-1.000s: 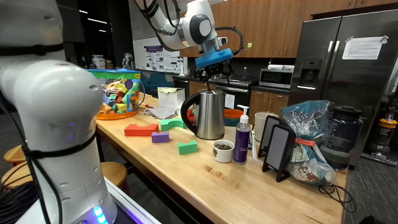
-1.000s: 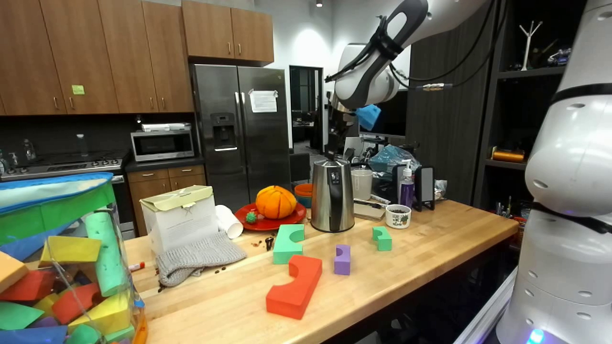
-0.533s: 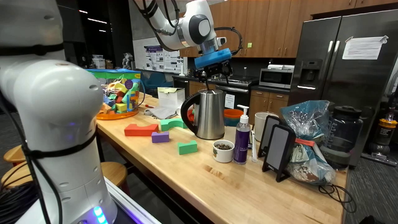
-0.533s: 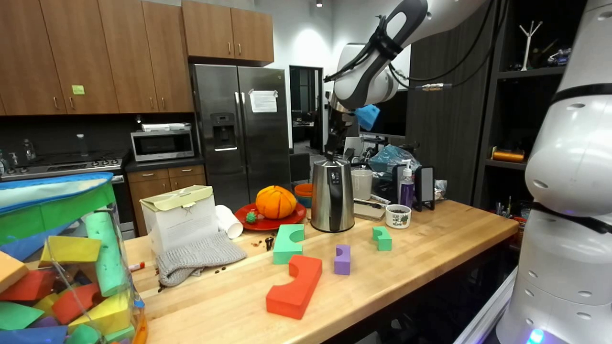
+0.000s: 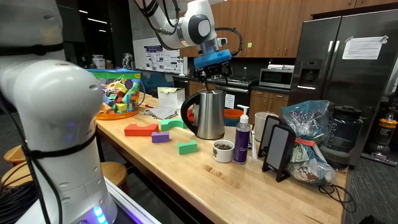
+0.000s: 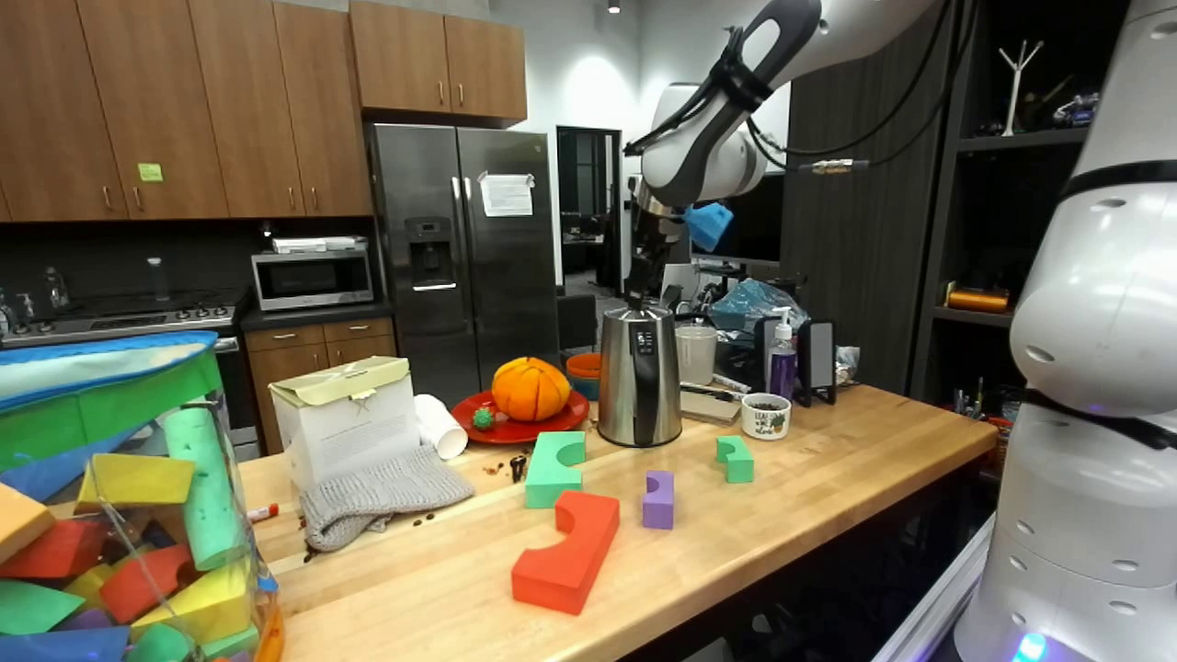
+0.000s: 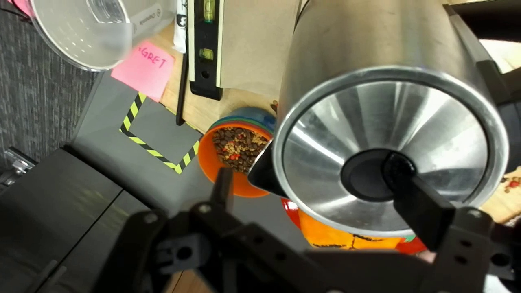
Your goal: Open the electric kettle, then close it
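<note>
The electric kettle, tall and shiny steel, stands upright on the wooden table in both exterior views point(image 5: 212, 115) point(image 6: 618, 386). Its black handle point(image 5: 185, 115) points toward the robot's base side. In the wrist view its round steel lid point(image 7: 321, 122) with a black centre disc sits level in the rim and looks closed. My gripper point(image 7: 312, 171) is open, pointing down over the kettle; it also shows in an exterior view point(image 5: 217, 85). One fingertip is at the edge of the black centre disc, seemingly touching it. The other finger hangs outside the rim, past the black spout. Nothing is between the fingers.
Stacked bowls with an orange one on top point(image 7: 211, 158) stand by the spout. A red plate with an orange pumpkin point(image 6: 531, 388), foam blocks point(image 6: 565, 552), a white cup point(image 5: 223, 152), a purple-labelled pump bottle point(image 5: 241, 143) and a white box point(image 6: 354, 423) surround the kettle.
My gripper has shifted very slightly to the left in an exterior view, with one fingertip still at the lid. The kettle and its lid have not visibly moved.
</note>
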`<state>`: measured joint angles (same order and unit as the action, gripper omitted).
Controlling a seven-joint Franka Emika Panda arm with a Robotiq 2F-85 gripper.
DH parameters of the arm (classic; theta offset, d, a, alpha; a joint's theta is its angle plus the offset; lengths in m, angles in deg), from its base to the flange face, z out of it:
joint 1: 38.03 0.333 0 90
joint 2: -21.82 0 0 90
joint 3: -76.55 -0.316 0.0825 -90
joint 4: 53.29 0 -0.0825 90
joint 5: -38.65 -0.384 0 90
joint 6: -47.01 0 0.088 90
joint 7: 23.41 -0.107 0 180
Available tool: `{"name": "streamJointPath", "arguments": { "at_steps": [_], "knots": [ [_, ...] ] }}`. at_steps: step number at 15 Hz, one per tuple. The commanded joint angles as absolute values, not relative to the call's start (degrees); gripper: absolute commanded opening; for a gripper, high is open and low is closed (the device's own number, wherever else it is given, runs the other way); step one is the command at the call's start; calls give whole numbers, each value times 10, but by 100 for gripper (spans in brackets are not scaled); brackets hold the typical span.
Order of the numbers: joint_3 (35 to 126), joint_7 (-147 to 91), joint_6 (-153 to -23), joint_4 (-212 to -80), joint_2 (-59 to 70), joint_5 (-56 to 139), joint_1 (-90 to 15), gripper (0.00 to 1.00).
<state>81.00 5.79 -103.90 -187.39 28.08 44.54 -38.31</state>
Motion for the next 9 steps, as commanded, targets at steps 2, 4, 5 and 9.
{"name": "streamJointPath", "arguments": {
  "at_steps": [2, 4, 5, 9],
  "knots": [
    [812, 70, -1021, -1879, 288, 432, -384, 100],
    [813, 78, -1018, -1879, 285, 423, -382, 100],
    [814, 82, -1017, -1879, 283, 418, -382, 100],
    [817, 106, -1021, -1879, 274, 393, -380, 100]
  ]
}}
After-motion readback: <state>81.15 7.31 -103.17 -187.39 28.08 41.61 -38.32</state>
